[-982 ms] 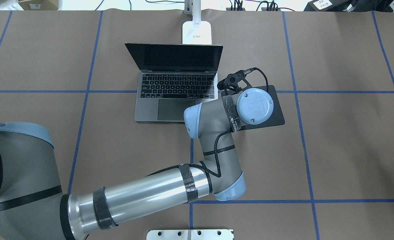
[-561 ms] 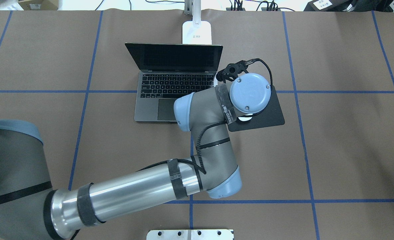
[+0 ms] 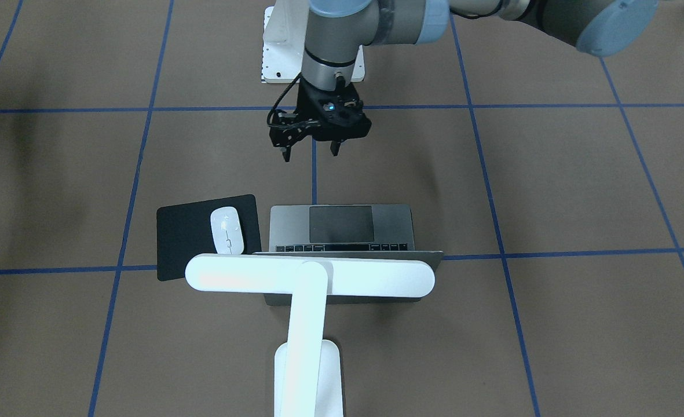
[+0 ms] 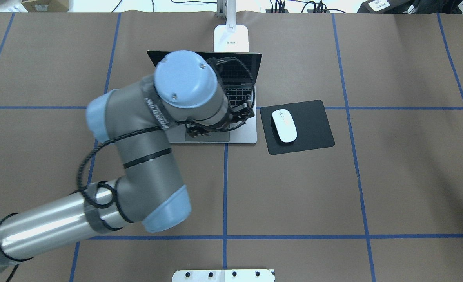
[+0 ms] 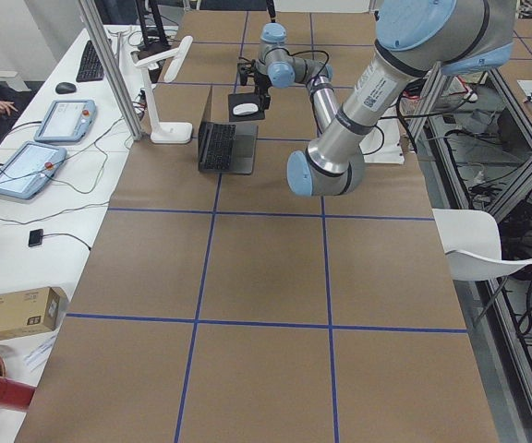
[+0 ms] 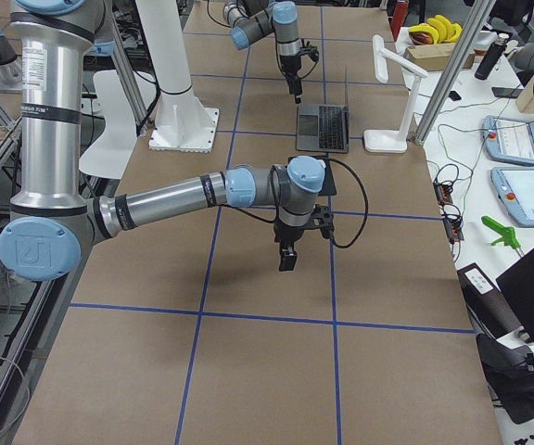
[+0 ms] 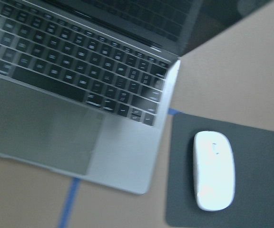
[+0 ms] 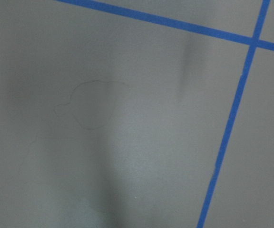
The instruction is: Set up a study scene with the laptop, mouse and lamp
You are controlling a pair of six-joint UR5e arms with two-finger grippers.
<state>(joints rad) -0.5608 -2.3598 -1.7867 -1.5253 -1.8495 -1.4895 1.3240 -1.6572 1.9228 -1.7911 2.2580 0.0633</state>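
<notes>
The laptop [image 3: 342, 226] stands open at the table's middle, its keys and trackpad in the left wrist view [image 7: 56, 95]. The white mouse [image 4: 284, 125] lies on a black pad [image 4: 311, 131] just right of the laptop, and also shows in the front view [image 3: 227, 230] and the left wrist view [image 7: 214, 176]. The white T-shaped lamp [image 3: 310, 276] stands behind the laptop with its bar over the lid. My left gripper [image 3: 310, 152] is open and empty, raised above the table near the laptop's front edge. My right gripper [image 6: 286, 255] points down over bare paper; it is open.
The left arm's wrist [image 4: 186, 80] hides the laptop's left half in the overhead view. A white bolted pedestal [image 3: 278, 52] sits at the robot's edge of the table. Brown paper with blue tape lines [image 8: 227, 123] covers the table.
The left arm has swung left, from over the black pad to over the laptop. The mouse, hidden under the wrist before, now lies in plain view on the pad.
</notes>
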